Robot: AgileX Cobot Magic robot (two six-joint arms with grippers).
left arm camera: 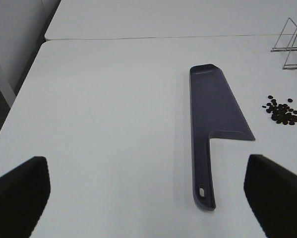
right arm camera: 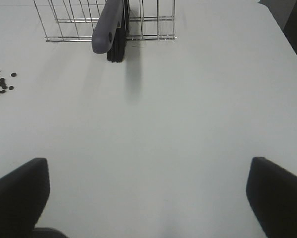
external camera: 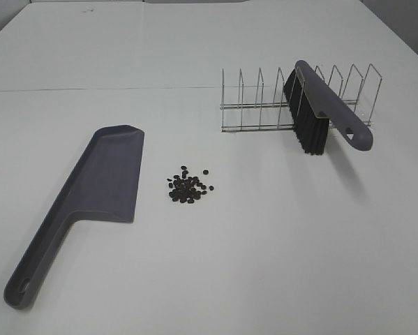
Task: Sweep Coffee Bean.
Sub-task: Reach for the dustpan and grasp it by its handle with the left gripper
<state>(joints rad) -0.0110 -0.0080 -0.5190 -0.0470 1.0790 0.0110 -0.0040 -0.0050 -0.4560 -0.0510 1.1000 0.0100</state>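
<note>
Lying heaped, coffee bean [external camera: 189, 187] well apart from fingers [left arm camera: 19, 193].

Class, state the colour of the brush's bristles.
The bristles are black; the exterior high view shows them best.

Flat, soft overhead light, slightly dim, greyish. Brush [external camera: 327, 105] casts a soft shadow toward lower right on desk [external camera: 264, 265]. Wrist views' lower corners blurred.

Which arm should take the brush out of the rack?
Right. The grey black-bristled plastic brush leans in the wire rack on that side, ahead of the open right pincer; the grey plastic dustpan lies before the left pincer.
</note>
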